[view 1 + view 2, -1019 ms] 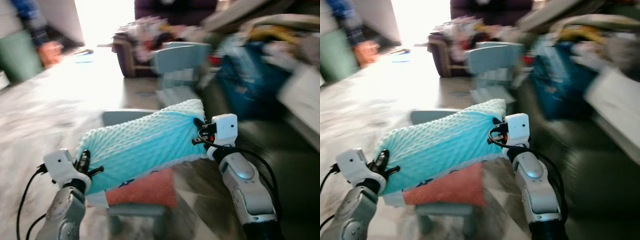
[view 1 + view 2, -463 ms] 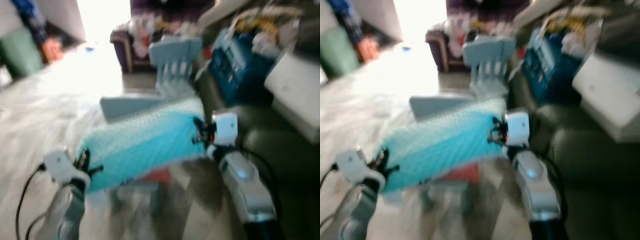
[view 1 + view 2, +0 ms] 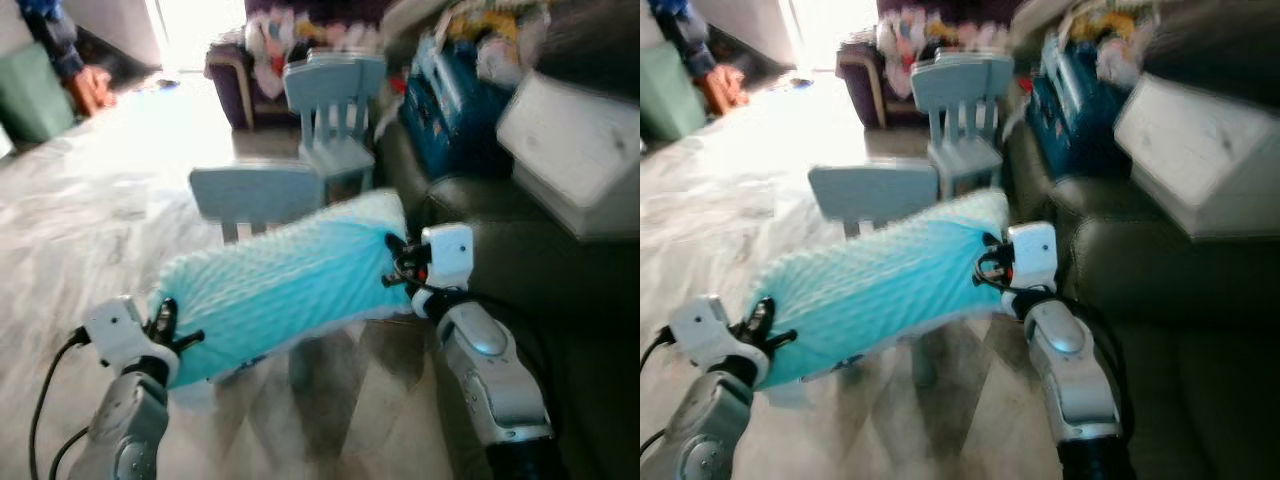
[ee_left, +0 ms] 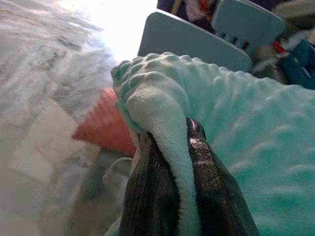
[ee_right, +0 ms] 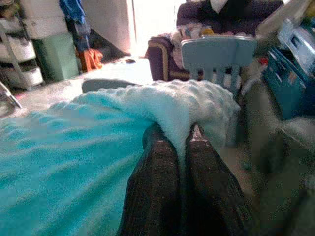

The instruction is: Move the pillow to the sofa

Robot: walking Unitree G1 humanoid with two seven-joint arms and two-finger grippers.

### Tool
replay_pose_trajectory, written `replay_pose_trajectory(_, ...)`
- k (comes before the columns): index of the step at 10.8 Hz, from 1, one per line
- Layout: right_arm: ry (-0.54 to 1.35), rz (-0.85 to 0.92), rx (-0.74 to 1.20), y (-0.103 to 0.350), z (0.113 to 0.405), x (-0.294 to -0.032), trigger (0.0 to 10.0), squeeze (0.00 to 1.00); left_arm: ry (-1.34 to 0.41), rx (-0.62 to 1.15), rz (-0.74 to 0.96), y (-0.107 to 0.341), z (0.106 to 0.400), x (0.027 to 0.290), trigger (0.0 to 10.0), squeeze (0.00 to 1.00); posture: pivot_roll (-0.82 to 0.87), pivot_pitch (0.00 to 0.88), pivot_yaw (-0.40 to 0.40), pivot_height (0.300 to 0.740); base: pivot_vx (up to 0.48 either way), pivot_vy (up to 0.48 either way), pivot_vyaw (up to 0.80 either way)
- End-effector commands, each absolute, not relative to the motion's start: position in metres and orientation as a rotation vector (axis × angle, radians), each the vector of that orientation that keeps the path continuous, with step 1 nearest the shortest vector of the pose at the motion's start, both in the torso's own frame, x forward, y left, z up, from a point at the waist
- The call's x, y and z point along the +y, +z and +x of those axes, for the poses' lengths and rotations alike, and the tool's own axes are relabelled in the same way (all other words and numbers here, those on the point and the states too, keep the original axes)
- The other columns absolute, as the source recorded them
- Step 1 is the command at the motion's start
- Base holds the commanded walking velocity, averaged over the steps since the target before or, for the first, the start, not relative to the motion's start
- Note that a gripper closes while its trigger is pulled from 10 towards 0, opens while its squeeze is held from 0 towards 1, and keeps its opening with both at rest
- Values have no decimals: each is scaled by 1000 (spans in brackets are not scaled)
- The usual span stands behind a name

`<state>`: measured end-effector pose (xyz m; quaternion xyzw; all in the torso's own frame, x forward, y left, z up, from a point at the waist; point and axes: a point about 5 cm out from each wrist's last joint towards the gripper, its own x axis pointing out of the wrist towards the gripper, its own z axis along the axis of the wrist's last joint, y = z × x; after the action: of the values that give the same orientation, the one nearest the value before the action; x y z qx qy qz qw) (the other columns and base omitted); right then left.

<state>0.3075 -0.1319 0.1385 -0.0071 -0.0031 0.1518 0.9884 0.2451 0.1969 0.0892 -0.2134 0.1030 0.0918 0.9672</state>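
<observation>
At the far left of the head views an orange cloth or bag shows near a green bin (image 3: 33, 95), blurred. Nearer, the left gripper (image 3: 168, 322) is clenched on the left end of the pillow (image 3: 285, 285); in its wrist view the black fingers (image 4: 206, 187) pinch a fold of the nubbly turquoise fabric. The pillow hangs in the air between the two arms, in front of the robot, above the pale marble floor (image 3: 90, 220) and in front of a small light-blue chair (image 3: 258, 195). A second light-blue chair (image 3: 335, 95) stands further back. At the pillow's right end the right gripper (image 3: 395, 262) is likewise closed on a pinch of the cover, its fingers (image 5: 162, 187) squeezing a pale corner.

The pillow looks light, soft and floppy: it sags slightly and dents where pinched, so it should carry easily but could slip out of so thin a bite; holding it at both ends, as now, seems the steadiest way.

On the right lies the dark sofa (image 3: 540, 270), its seat cut off by the frame edge, with a white box (image 3: 575, 160) on it. Everything is smeared by motion. A red-orange shape (image 4: 106, 128) lies beneath the pillow in the left wrist view; what it is I cannot tell.
</observation>
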Motion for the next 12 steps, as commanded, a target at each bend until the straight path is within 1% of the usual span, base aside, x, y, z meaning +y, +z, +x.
replay_pose_trajectory(1, 300, -10, -36, 146, 309, -132, 10000, 0, 194, 199, -416, 92, 245, 201, 10000, 0, -181, 1, 30, 740, -322, 0, 0)
replay_pose_trajectory(3, 301, -8, -32, 146, 309, -131, 10000, 0, 191, 200, -416, 92, 245, 201, 10000, 0, -179, 1, 30, 740, -304, 0, 0)
replay_pose_trajectory(7, 308, -6, -30, 145, 310, -129, 10000, 0, 191, 176, -429, 95, 246, 204, 10000, 0, -176, 0, 34, 740, 0, 0, 0)
replay_pose_trajectory(12, 310, -6, -29, 144, 309, -129, 10000, 0, 181, 173, -433, 94, 246, 204, 10000, 0, -177, 0, 34, 740, 0, 464, 0)
